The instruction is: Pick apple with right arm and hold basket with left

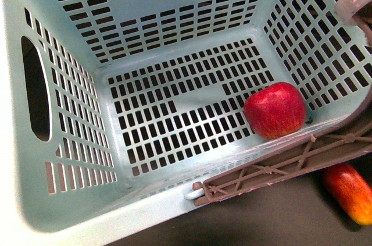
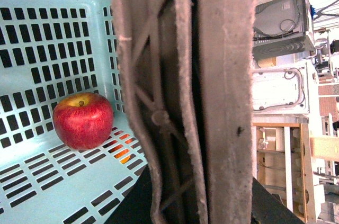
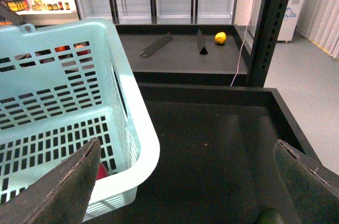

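A: Step?

B: Holding the basket, I'd judge. Whether the pick is done or pending, can't tell. Nearest is the dark surface (image 1: 261, 223), with an oblong red-to-yellow fruit (image 1: 349, 192) outside the basket; ignore it. Then the brown latticed swing handle (image 1: 279, 167). Then the small glossy red apple (image 1: 275, 109), on the slotted floor of the large light turquoise plastic basket (image 1: 75, 211), near right corner, just beside the handle-side wall.

A: Next move?

B: If the apple gets lifted, the right claw (image 3: 186, 144) must cross the rim and descend over it.

A: Claws?

B: Left claw (image 2: 190, 128) looks clamped on that handle. Right is spread wide, holding nothing, above the surface beside the basket.
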Robot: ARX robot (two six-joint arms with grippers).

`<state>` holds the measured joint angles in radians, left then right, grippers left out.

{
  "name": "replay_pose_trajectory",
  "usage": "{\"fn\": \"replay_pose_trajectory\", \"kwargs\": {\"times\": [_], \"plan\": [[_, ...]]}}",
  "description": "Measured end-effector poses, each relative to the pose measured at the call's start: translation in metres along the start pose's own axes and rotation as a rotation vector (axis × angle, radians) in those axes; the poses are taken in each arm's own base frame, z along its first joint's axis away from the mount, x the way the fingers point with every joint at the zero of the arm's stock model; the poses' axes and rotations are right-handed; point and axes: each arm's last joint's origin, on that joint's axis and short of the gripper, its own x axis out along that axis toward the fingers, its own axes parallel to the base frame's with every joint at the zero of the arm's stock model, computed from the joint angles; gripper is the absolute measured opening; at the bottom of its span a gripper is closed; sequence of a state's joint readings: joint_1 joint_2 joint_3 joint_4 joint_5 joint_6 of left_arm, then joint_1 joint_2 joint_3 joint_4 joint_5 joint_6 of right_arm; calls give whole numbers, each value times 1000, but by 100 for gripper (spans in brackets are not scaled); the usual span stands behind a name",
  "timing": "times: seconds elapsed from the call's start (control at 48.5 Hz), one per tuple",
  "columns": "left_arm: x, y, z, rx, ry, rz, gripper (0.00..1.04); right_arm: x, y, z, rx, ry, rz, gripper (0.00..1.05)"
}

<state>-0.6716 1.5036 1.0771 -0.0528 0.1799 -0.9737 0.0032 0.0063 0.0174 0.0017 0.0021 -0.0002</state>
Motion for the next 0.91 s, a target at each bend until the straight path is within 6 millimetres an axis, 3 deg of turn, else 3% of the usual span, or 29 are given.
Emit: {"fn": "replay_pose_trajectory", "kwargs": {"times": [0.062, 0.186, 0.289, 0.639, 0.908], "plan": [[0, -1, 0, -4, -14, 4, 17, 0, 0, 0, 0, 0, 0, 96], [-4, -8, 3, -257, -431, 104, 17, 0, 0, 0, 0, 0, 2, 96], [-16, -3, 18, -398, -579, 111, 17, 0, 0, 0, 0, 0, 2, 96], [-37, 40, 67, -619, -714, 143, 17, 0, 0, 0, 0, 0, 2, 96], [-21, 92, 99, -693, -738, 280, 17, 0, 0, 0, 0, 0, 2, 96]]}}
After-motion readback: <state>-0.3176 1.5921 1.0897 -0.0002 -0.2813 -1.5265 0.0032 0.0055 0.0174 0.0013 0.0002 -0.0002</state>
